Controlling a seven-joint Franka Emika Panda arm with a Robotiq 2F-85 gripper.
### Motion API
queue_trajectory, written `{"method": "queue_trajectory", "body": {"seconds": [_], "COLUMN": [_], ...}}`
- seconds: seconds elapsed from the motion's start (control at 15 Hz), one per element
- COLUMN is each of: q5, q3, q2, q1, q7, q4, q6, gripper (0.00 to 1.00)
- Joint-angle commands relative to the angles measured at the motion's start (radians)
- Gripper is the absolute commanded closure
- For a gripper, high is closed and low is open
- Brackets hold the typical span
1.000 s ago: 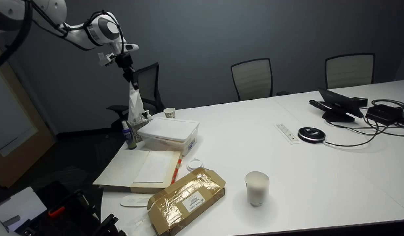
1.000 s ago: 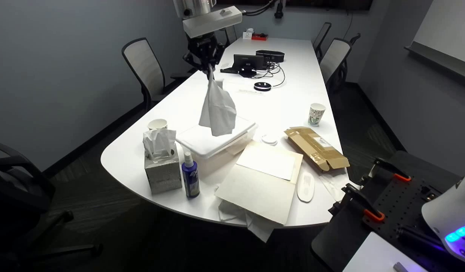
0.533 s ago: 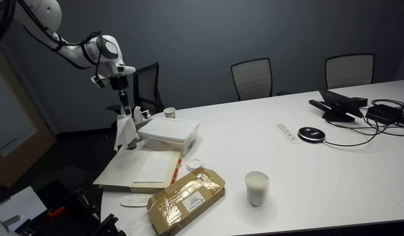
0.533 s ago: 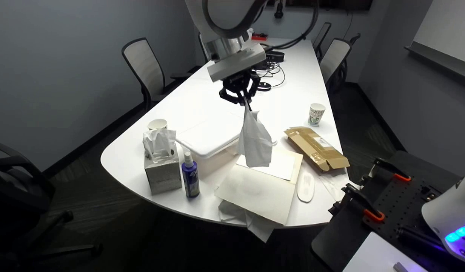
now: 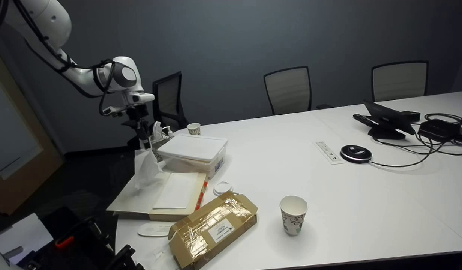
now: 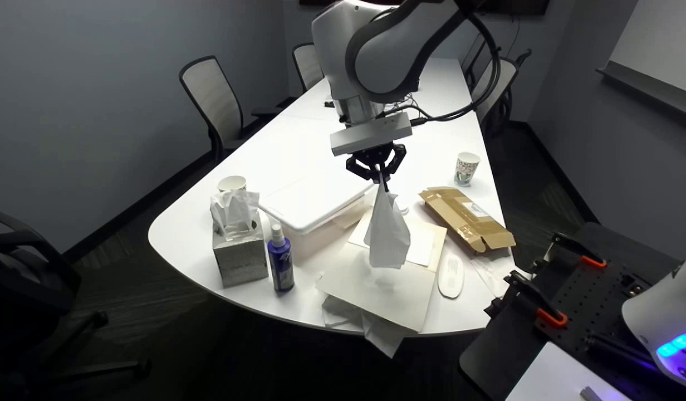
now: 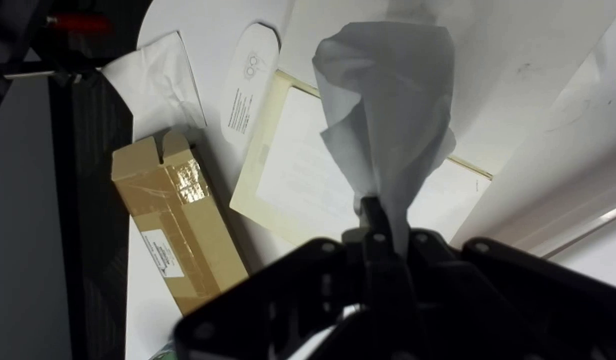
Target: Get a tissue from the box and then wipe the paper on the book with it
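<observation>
In an exterior view, the tissue box point(image 6: 240, 262) stands well left of the hand point(image 6: 381, 182), a spare tissue point(image 6: 235, 211) poking from its top; the fetching looks done. The spray bottle point(image 6: 282, 264) is just beside that box, and the lidded bin point(image 6: 318, 200) lies nearer, just left of the hand, so strokes should stop short of its edge. The hand pinches the tissue point(image 6: 388, 234) by its top end, and the rest hangs beneath, over the open book point(image 6: 371, 298), partly hiding the paper point(image 6: 422, 248). Whether its lower edge touches the book is hard to tell. The hand would do best to centre over the paper, then sink until the tissue folds under it, wiping in slow, light passes so the paper neither slides nor creases. Overshooting to the right of the hand could knock the cardboard box point(image 6: 468, 220).
</observation>
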Motion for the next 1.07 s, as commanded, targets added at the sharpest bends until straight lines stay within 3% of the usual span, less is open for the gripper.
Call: {"method": "queue_trajectory", "body": {"seconds": [0.0, 0.53, 1.0], "q5": [-0.01, -0.012, -0.012], "q3": [0.026, -0.032, -0.129], "q2": [-0.004, 0.128, 0.309], "q1": [-0.023, -0.096, -0.089], "q7": [0.007, 0.02, 0.066], "q4": [0.003, 0.0, 0.024], "q6": [-0.004, 0.14, 0.332], "gripper": [0.98, 1.0, 1.0]}}
